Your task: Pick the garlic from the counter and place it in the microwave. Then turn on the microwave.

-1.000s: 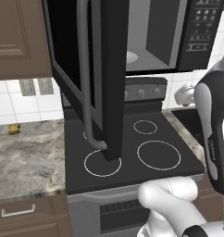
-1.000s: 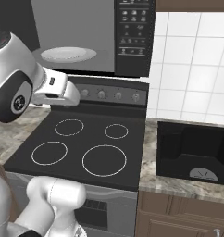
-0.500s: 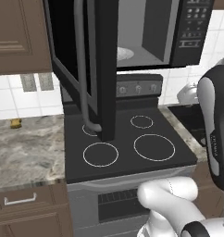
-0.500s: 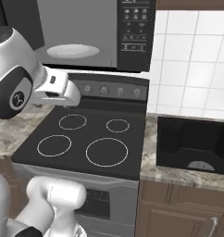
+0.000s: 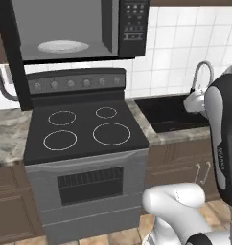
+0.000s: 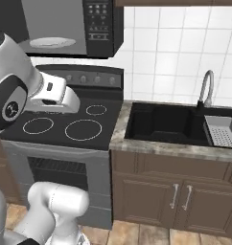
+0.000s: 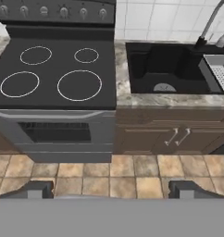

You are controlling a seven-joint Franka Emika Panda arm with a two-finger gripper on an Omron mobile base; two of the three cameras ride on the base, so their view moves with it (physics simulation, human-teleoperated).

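Stovetop point(image 7: 58, 74) beside sink point(image 7: 169, 69) in marbled counter point(image 7: 146, 99); tool point(image 7: 111, 189) spread, empty.

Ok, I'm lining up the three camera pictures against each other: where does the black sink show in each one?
Left base view: sink at middle right, right of the stovetop.
Right base view: sink at centre right, below the faucet.
Hand view: sink at upper right.
Shared landmark: the stovetop's white rings, directly beside the sink in every view.
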